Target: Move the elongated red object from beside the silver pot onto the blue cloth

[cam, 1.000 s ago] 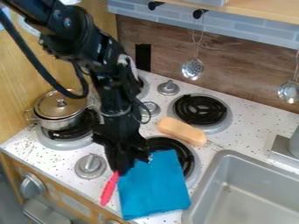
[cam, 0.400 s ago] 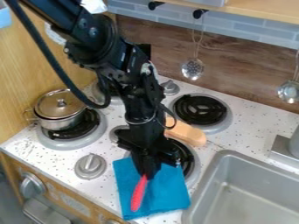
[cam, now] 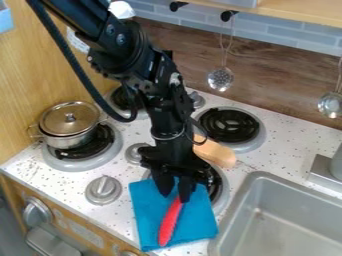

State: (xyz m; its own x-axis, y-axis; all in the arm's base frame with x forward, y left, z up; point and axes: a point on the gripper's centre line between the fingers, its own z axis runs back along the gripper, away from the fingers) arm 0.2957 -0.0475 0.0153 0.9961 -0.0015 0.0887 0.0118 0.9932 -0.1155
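Pincer (cam: 174,197) over the blue cloth (cam: 148,220), near part of the scene, a little left of the sink (cam: 287,227). Points down. Its two fingers stand apart, released; the far end of the red tool (cam: 169,223) lies between their tips. Cannot tell whether either finger touches it.

Red tool: slim, lying on the cloth, slanted, near end a bit to the left of the far end. Cloth spread flat on the white speckled counter (cam: 50,175), its far right part against the near right burner (cam: 220,187), which the pincer and arm (cam: 123,42) partly hide. Cloth's near right corner just beside the sink's left rim.

Tan block (cam: 217,153): smooth, rounded end, lying aslant at the far side of that burner, its left end behind the arm. Beyond it, the far right burner (cam: 229,125), black coil in a grey ring.

Left side: metal pot (cam: 70,139) on the near left burner (cam: 80,162), lid (cam: 69,119) on, small knob on top. Far left burner (cam: 122,99) partly behind the arm. Grey dial (cam: 103,190) between the near left burner and the cloth; another dial (cam: 135,154) close by the arm, a third (cam: 197,99) at the far side.

Far wall: wood-look panel (cam: 287,90), grey-blue tiles (cam: 280,32) above. Skimmer (cam: 220,79) hangs from a black hook (cam: 228,15); ladle (cam: 330,105) at the far right. Grey faucet base (cam: 324,172) beyond the sink. Wooden wall (cam: 33,75) on the left.
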